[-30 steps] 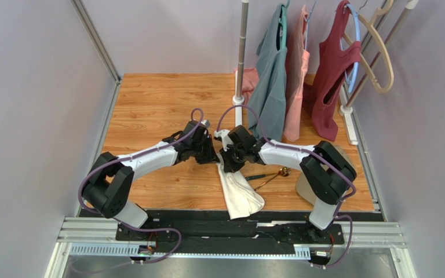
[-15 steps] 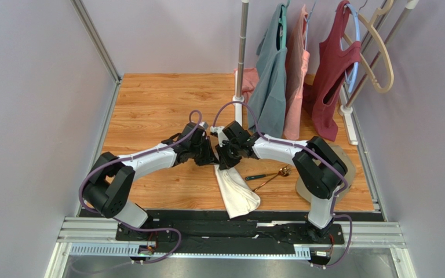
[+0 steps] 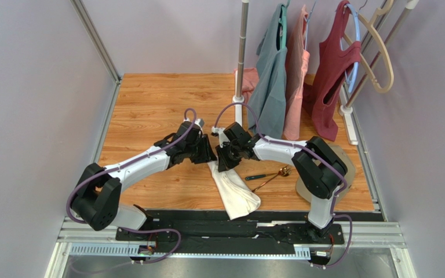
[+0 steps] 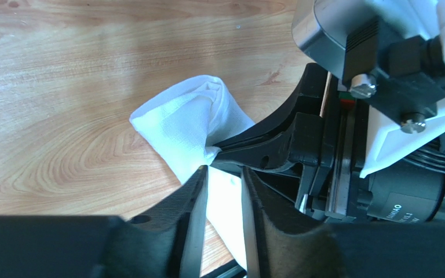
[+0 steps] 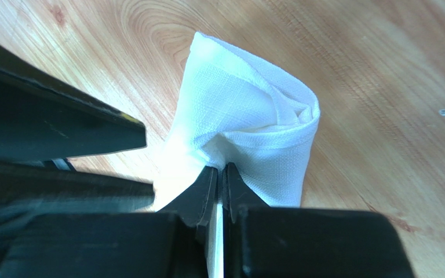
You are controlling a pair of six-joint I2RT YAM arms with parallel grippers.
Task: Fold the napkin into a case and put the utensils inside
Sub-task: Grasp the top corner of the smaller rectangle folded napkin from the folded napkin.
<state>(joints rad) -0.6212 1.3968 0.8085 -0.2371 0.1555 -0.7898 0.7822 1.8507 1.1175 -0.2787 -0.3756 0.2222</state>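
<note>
Top external view, items listed.
- Bench [image 3: 149, 110]: wood-grain top, both arms reaching in from its near edge and meeting about mid-bench.
- Napkin [image 3: 234, 194]: white cloth, one long, loosely folded strip. Its upper end is gathered where the two arms meet. The rest trails down to the middle of the bench's near edge.
- Utensils [image 3: 268, 175]: two slim pieces lying together on the bench, just right of the napkin with one handle's end touching its edge. One dark handle and one gold handle point toward the napkin, gold heads toward the right edge. Neither arm touches them.
- Garments [image 3: 274, 75]: several hanging on a rack at the far right corner of the bench.
- Tan rounded object [image 3: 346, 165]: near the right edge, largely hidden behind the right arm.

Left wrist view.
- Left hand [image 4: 223, 171]: fingers stand a narrow gap apart with white cloth showing in the gap. Whether they touch the cloth cannot be told.
- A rolled corner of the napkin juts out above the wood, pinched by the other arm's dark finger.

Right wrist view.
- Right hand [image 5: 220, 169]: fingers pressed together on the napkin's bunched fold, only a thin white line between them.
</note>
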